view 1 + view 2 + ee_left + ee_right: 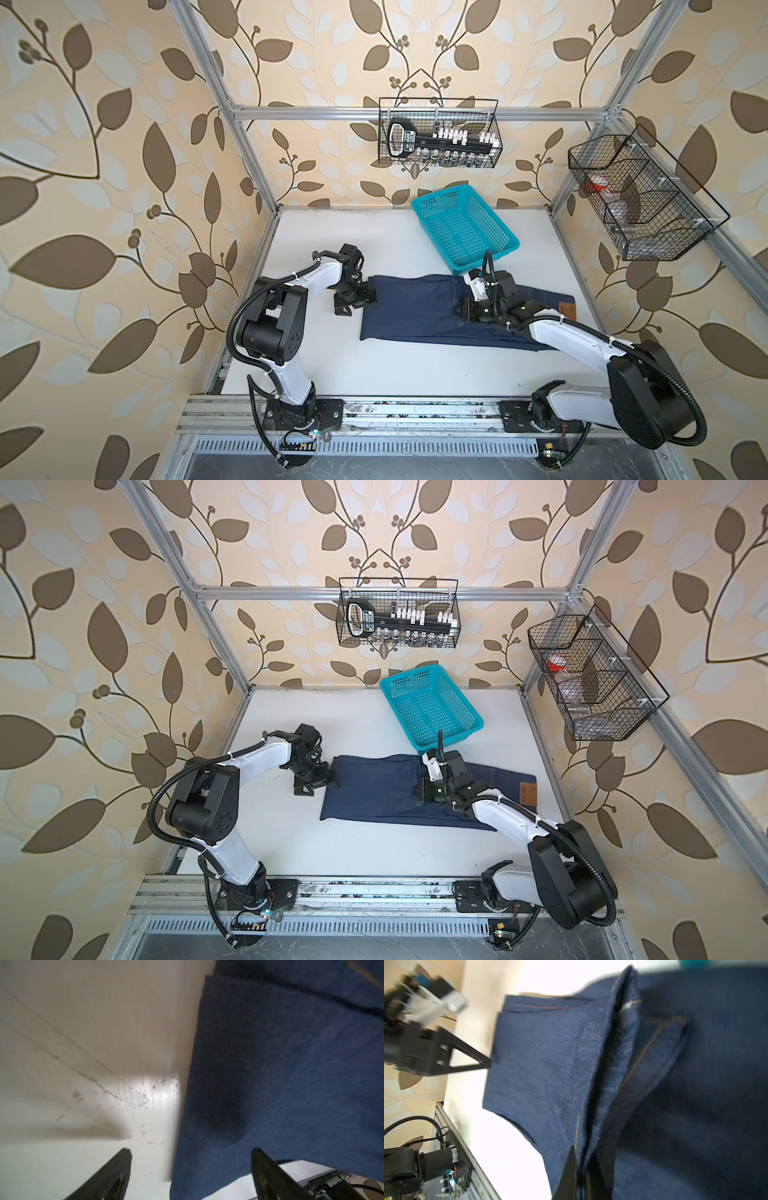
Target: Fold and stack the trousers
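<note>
Trousers [415, 316]: one pair, dark blue denim with tan stitching. We find them lying flat across the middle of the white counter [374, 374], folded over on themselves. The brown patch [567, 309] sits at the right end in both top views.

Containers, three in our count:
- Turquoise basket [461, 228]: perforated plastic, standing on the counter behind the trousers, its near corner just beside their far edge. We see only its own floor inside.
- Back wire basket [384, 114]: hung on the rear rail. It holds a black-handled tool [401, 137] with white pieces along it and small bottles beneath.
- Side wire basket [665, 232]: hung on the right rail and divided into compartments. A red-and-clear item [598, 183] lies in the far one; the other contents we cannot make out.

Left gripper [357, 303]: the arm is bent at the elbow and reaches the trousers' left end. Its fingers [116, 1174] are spread wide astride the cloth's edge, one over bare counter and one over denim, grasping nothing.

Right gripper [459, 311]: the arm is stretched low over the waist end. Its fingers [571, 1169] are clenched on a raised ridge of denim.
</note>
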{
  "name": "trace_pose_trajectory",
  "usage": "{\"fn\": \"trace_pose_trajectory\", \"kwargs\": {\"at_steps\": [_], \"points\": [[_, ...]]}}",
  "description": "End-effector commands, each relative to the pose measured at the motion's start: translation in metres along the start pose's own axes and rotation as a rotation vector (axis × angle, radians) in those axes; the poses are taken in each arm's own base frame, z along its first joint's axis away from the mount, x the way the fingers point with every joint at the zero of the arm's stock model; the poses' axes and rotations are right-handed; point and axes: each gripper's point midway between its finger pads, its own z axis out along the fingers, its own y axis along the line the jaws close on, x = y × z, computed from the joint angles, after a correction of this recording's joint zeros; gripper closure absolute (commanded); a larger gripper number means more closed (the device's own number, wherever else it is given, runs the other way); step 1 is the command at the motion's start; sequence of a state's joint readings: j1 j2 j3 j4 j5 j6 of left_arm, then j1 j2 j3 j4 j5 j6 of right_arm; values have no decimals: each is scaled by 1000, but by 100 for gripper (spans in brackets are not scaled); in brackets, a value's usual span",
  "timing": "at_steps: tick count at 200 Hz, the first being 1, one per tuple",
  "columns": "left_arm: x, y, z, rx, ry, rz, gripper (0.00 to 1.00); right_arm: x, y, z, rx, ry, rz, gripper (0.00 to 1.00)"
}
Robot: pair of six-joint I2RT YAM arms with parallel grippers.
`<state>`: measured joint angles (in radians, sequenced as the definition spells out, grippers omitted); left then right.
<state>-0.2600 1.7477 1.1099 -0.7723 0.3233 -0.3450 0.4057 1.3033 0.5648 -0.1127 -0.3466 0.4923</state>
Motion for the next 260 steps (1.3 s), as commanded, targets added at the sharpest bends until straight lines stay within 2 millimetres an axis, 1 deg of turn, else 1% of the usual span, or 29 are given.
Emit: {"fn": "trace_pose_trajectory", "kwargs": {"at_steps": [1, 15, 37, 61, 77, 95, 113, 121, 134, 157, 173, 188, 209, 233, 248, 260], "points": [[1, -5, -2, 34, 43, 35, 10, 18, -21, 11, 56, 42, 38, 88], [2, -6, 0, 41, 57, 34, 11, 19, -28, 16, 72, 40, 31, 84], [6, -7, 3, 53, 74, 29, 14, 13, -34, 13, 96, 29, 18, 76], [10, -8, 10, 75, 93, 6, 20, 6, -36, -1, 127, 10, -4, 63], [11, -11, 14, 103, 103, -12, 26, 2, -38, -12, 156, -6, -21, 55], [11, -13, 16, 118, 106, -26, 32, 1, -41, -23, 183, -15, -32, 49], [12, -13, 18, 121, 116, -27, 38, -1, -44, -35, 207, -34, -39, 45], [12, -13, 19, 124, 119, -27, 42, -4, -44, -41, 218, -47, -42, 45], [11, -15, 18, 129, 119, -27, 53, -6, -48, -50, 239, -60, -45, 43], [11, -18, 15, 141, 125, -30, 68, -12, -52, -68, 269, -91, -52, 40], [12, -17, 7, 123, 124, -22, 84, -18, -58, -82, 291, -119, -44, 39], [13, -14, -4, 87, 113, -9, 100, -22, -64, -92, 311, -134, -41, 38], [11, -5, -24, 35, 89, 4, 100, -24, -70, -101, 325, -150, -28, 37], [10, 15, -51, -35, 58, -13, 100, -27, -70, -104, 317, -164, -19, 37], [8, 29, -65, -36, 36, -56, 100, -28, -70, -103, 314, -166, -20, 36], [4, 38, -76, -3, 14, -111, 100, -28, -72, -100, 314, -160, -14, 36]]}}
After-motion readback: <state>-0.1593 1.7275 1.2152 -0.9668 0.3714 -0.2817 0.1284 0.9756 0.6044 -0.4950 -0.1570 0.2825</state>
